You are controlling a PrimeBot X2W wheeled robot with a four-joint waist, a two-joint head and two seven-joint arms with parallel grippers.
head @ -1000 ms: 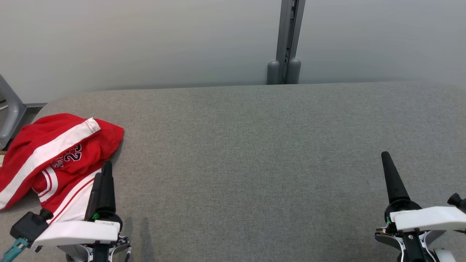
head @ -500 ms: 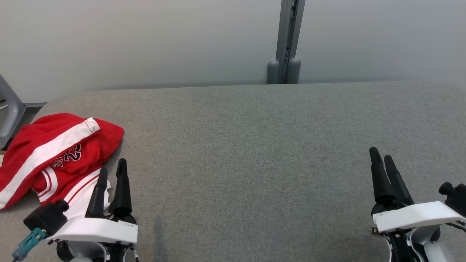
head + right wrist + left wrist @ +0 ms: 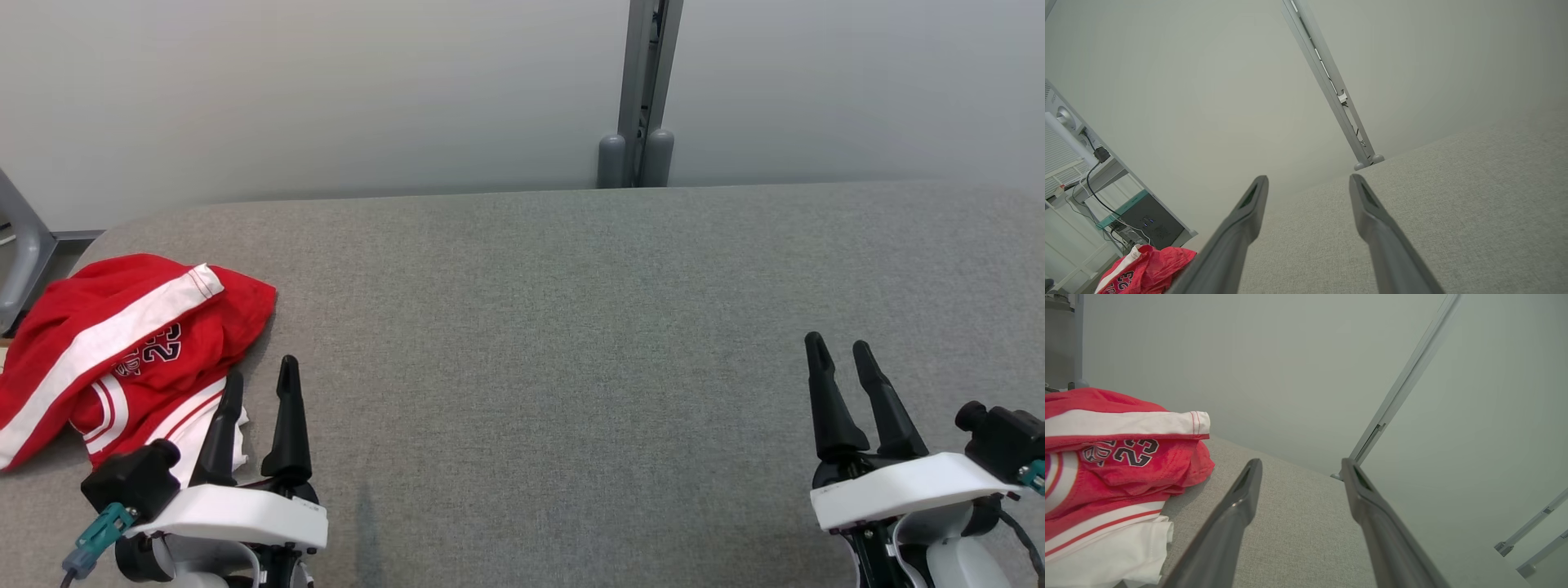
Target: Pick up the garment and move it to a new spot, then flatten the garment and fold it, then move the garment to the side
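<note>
Starting nearest the camera: found the left gripper low on the left, dark fingers spread apart and gripping nothing. Noticed its left fingertip sitting right over the white hem of the garment in the head view, but honestly couldn't tell whether touching the cloth or just above it. Checked the left wrist view too and saw only grey padding between the fingers, with the cloth lying off to the left of the left finger.

Found the right gripper low on the right, well apart from the other one, fingers likewise parted and holding nothing, over a bare stretch of the table.

Moved a bit further out and got a good look at the garment: red, white stripes, dark "23" on it, bunched in a crumpled heap at the table's left end, white part towards the robot.

Past the far edge, spotted a grey post with two rounded feet, standing against a plain pale wall. Also caught a grey curved frame off the left end, and in the right wrist view a shelf with cables and a dark box beyond the garment.
</note>
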